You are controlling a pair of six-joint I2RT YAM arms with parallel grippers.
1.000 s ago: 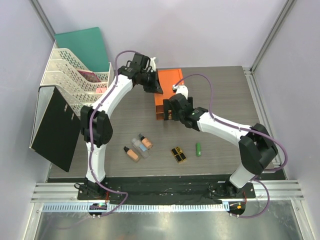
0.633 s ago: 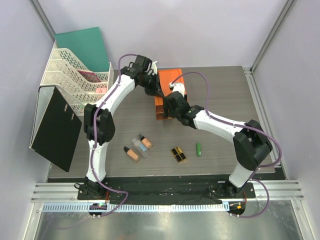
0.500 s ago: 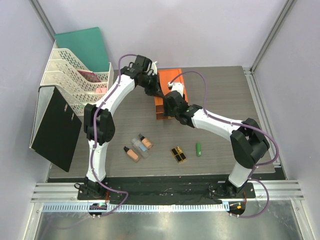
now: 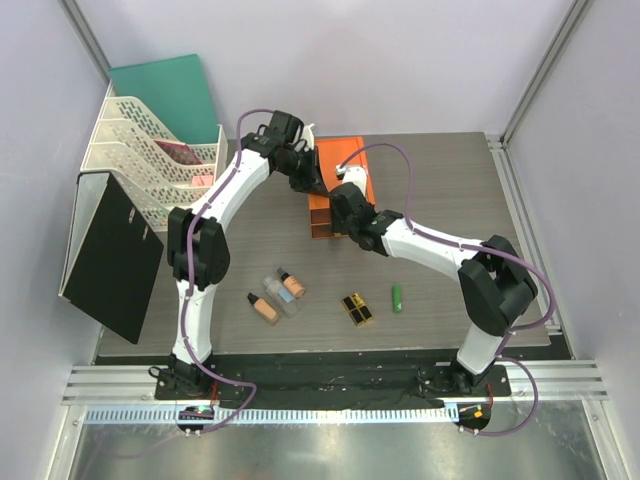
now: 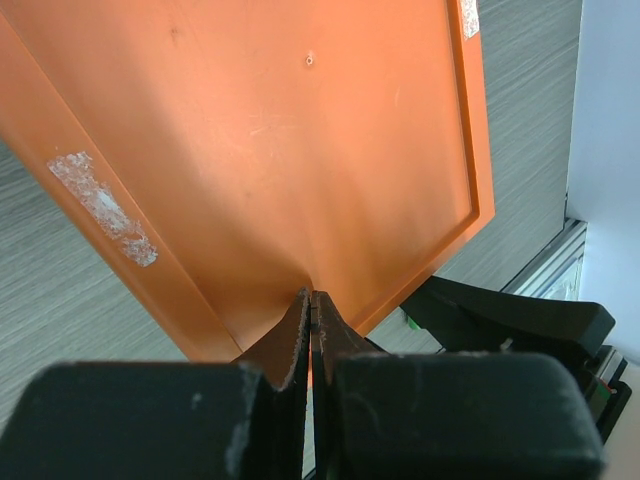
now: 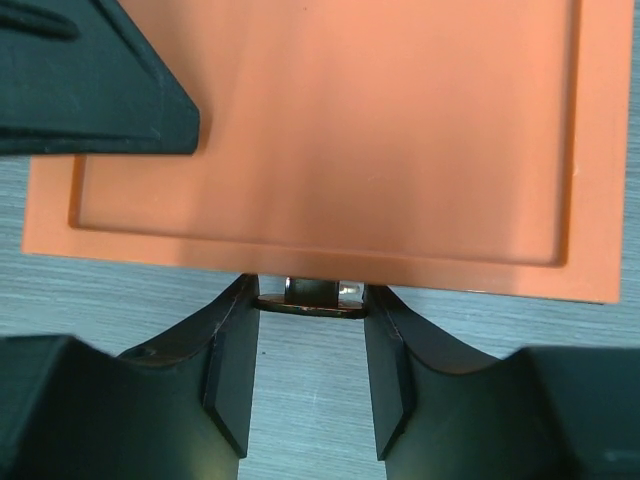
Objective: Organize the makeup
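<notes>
Top external shows the peach bottles (image 4: 281, 294), the black-and-gold lipstick cases (image 4: 356, 309) and the green tube (image 4: 397, 298) lying loose on the bench (image 4: 450, 180). They sit at 7, 6 and 5 o'clock of the orange drawer box (image 4: 345, 158), well apart from both arms. The left fingers (image 5: 311, 300) are clenched tip to tip with nothing between them, their tips at the box's top panel near its raised rim. The right fingers (image 6: 310, 300) are spread apart at the box's 6 o'clock face, flanking a small metal drawer handle (image 6: 312, 290). Whether they press on it, I cannot tell.
</notes>
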